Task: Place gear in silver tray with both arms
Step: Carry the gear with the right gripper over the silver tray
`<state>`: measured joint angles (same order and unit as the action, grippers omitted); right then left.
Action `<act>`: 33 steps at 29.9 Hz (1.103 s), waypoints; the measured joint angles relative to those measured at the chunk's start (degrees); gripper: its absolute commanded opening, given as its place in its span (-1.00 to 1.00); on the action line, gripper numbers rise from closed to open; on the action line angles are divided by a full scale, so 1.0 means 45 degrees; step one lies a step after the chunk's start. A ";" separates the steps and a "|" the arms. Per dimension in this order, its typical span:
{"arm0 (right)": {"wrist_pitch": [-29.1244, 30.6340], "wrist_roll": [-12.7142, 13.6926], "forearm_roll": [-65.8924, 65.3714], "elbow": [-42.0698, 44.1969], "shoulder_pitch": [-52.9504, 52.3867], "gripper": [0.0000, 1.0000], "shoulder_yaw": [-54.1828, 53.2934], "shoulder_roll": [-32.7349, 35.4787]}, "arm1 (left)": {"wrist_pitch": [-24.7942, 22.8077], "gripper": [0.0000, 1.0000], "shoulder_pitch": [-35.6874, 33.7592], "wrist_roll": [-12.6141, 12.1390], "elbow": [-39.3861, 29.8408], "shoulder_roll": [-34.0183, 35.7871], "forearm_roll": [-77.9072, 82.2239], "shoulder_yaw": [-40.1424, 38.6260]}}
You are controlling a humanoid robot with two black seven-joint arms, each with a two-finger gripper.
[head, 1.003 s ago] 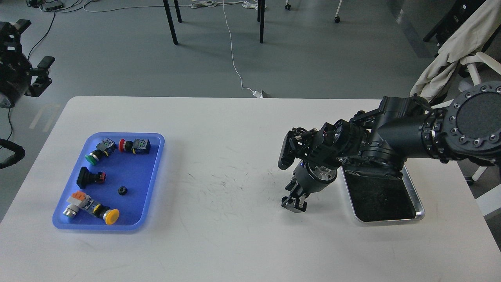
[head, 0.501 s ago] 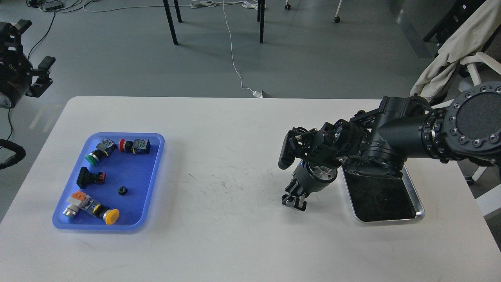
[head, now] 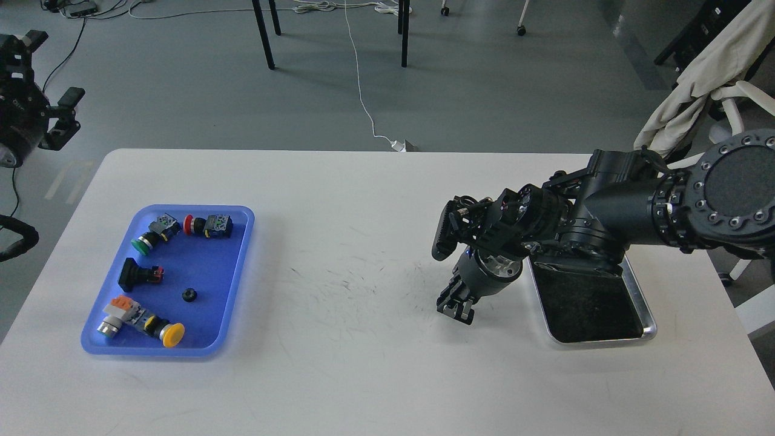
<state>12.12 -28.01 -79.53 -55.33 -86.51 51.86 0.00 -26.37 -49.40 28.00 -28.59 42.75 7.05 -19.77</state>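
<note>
Grey smooth flooring fills the top of the frame, crossed by a thin white cable [head: 362, 100] and dark furniture legs; below it a white rounded-corner table [head: 363, 375] takes up most of the view, its matte top marked with fine dark scuffs near the centre.

At the left of the table sits a blue plastic tray [head: 237, 290], rectangular with soft corners and a translucent rim. Inside it lie several push-button switches: a green-capped one [head: 143, 243] and a red-capped one [head: 189, 224] at the top, a black square-headed one [head: 130, 274] in the middle, a yellow mushroom-capped one [head: 174, 333] at the bottom. The gear [head: 189, 295], small, black and round, rests on the tray floor right of centre, touching none of the switches. No writing is legible on any part.

At the right, the silver tray [head: 648, 315] shows a polished raised rim and a dark reflective bottom; its upper end is hidden under the right arm [head: 623, 209].

The right gripper [head: 457, 307] points down at the table just left of the silver tray; seen dark and small, its fingers cannot be told apart. The left gripper [head: 63, 115] sits in the upper left, off the table, its black fingers spread wide apart.
</note>
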 measured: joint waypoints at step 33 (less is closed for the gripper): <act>0.0178 0.0002 -0.0128 -0.1344 -0.3089 -0.96 0.1090 0.0731 | 0.0013 0.96 0.0431 0.0000 -0.0005 -0.0236 0.0037 0.0039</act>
<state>12.92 -28.01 -80.11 -61.38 -100.41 56.77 3.29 -26.31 -47.46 28.00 -28.61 41.69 7.22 -19.60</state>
